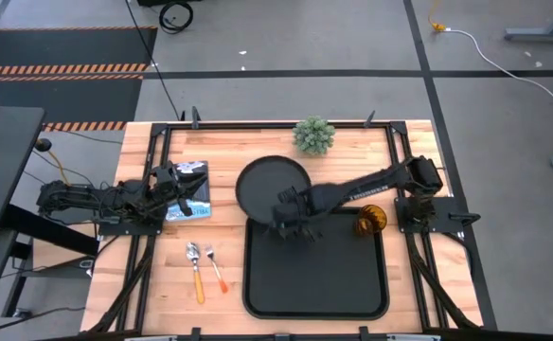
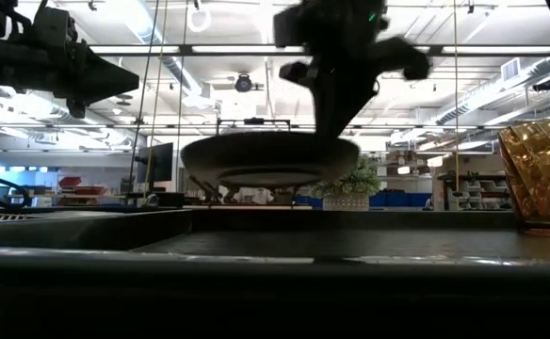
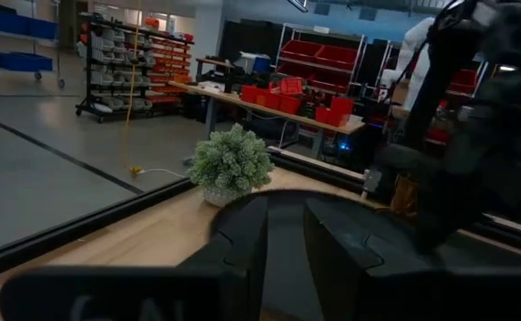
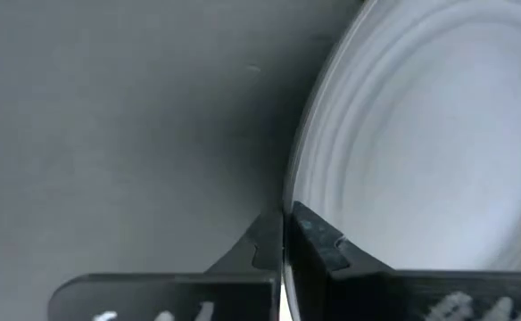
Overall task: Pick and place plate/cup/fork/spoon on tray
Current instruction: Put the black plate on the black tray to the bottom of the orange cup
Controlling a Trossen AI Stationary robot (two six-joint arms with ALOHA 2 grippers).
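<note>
While the right gripper (image 1: 291,220) pinches the rim of the round matte black plate (image 1: 269,183), we see the plate lifted, roughly level, over the rectangular tray's (image 1: 371,284) far edge. Our left gripper (image 1: 184,189) waits aside, fingers apparently narrowly parted.

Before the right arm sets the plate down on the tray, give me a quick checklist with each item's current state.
1. Right gripper shut on the plate rim: ok, seen in its wrist view.
2. Plate lifted off the table: ok, low view shows a gap beneath.
3. Plate fully over the tray: not ok, mostly beyond its far edge.
4. Tray surface free: not entirely, cup in its far right corner.
5. Cup apart from the plate: ok.
6. Left gripper out of the way: ok, over the table's left side.
</note>
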